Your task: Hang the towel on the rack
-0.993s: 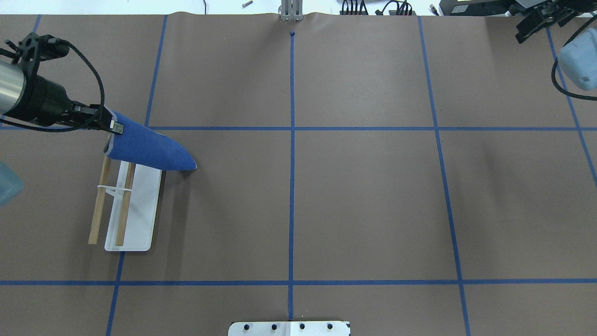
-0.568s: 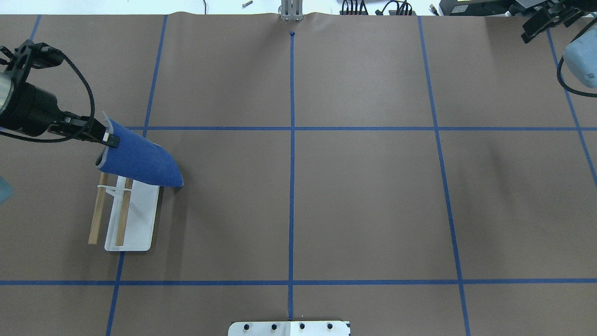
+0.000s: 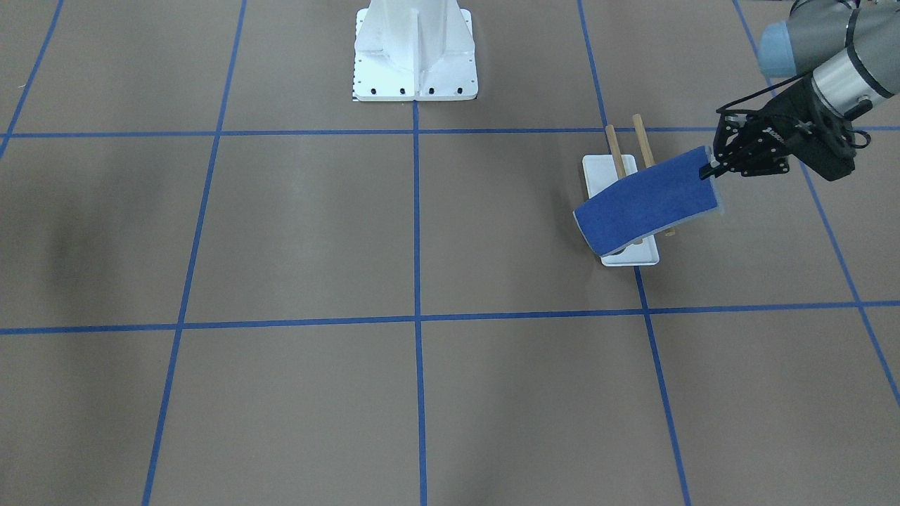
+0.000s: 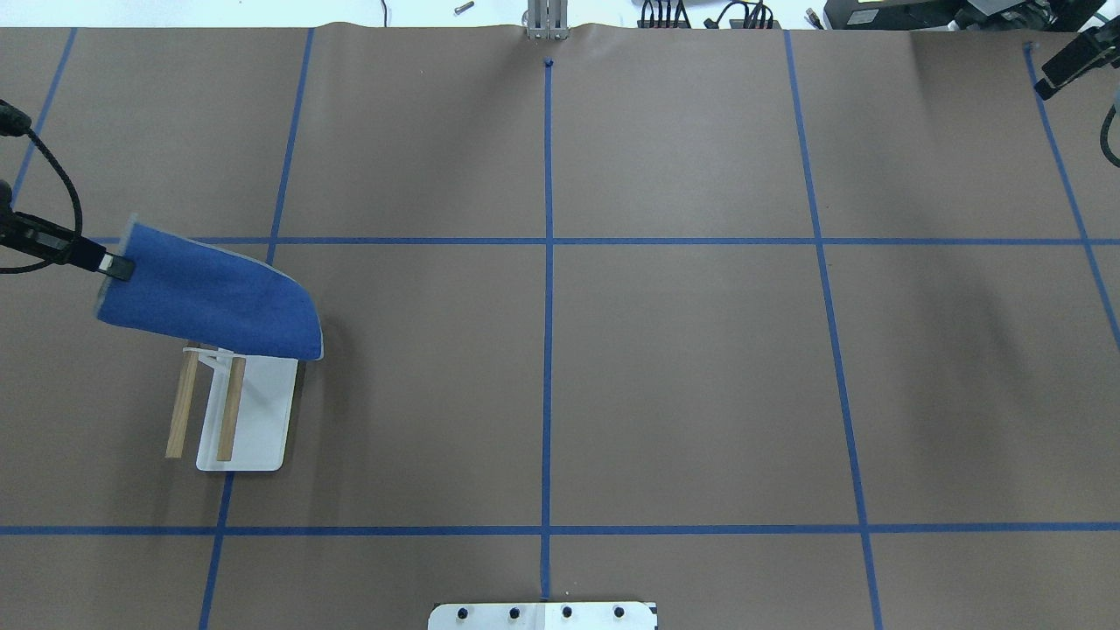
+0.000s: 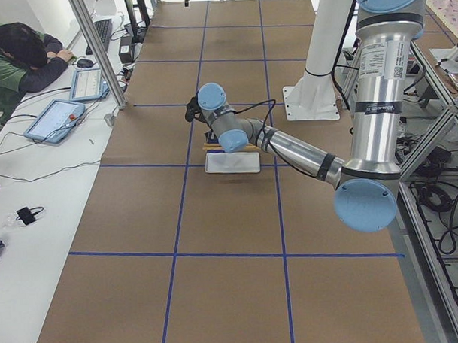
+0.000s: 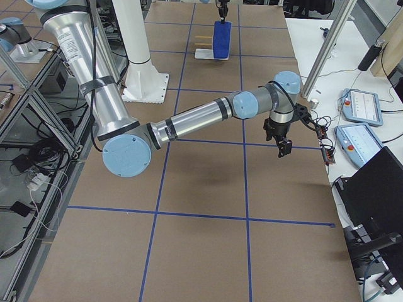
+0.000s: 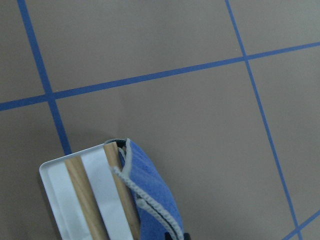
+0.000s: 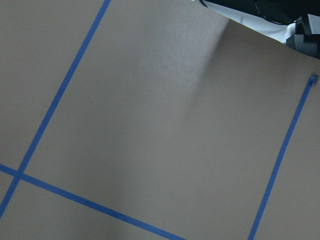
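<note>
Left tool (image 3: 709, 171) pinching towel (image 3: 647, 202) edge, arm stretched low, towel over rack (image 3: 602, 174)

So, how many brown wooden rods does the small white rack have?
2. The left rod and the right rod lie parallel on the white rack; the royal-blue cloth towel hides their far ends.

Robotics lab: tape-gridded table (image 4: 700, 394), aluminium frame (image 5: 97, 48), operator (image 5: 22, 58) with tablets (image 5: 56, 119).
</note>
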`<state>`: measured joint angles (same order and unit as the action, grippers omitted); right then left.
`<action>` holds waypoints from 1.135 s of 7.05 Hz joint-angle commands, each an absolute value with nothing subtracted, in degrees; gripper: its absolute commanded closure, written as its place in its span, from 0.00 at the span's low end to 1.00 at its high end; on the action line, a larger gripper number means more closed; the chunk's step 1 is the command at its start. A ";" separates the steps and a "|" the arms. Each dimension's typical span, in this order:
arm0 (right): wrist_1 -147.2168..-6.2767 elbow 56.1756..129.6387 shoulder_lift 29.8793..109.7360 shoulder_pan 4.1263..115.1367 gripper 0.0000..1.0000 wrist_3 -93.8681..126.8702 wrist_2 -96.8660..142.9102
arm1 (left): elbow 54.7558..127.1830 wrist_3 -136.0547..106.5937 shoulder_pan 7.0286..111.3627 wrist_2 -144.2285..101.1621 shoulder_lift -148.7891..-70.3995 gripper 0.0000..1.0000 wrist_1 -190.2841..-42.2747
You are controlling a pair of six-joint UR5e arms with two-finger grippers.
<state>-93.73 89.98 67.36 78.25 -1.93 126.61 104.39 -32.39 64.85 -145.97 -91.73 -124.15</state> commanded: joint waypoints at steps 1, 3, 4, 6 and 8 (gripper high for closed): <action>-93.60 90.00 68.81 78.40 0.00 -2.20 126.74 | 98.89 -25.67 67.23 -145.90 -91.58 1.00 -124.19; -93.60 90.00 68.82 78.40 0.00 -2.29 126.65 | 97.38 -25.23 67.06 -145.72 -91.50 0.69 -124.45; -93.60 90.00 69.08 78.40 0.00 -2.29 126.65 | 97.47 -25.22 66.97 -145.64 -91.84 0.02 -124.45; -93.52 90.35 70.83 78.57 0.00 -2.29 126.65 | 97.82 -25.66 67.50 -145.63 -92.02 0.01 -124.02; -93.60 90.35 74.16 79.80 0.00 -2.29 126.65 | 97.47 -25.58 70.47 -145.55 -91.85 0.01 -123.32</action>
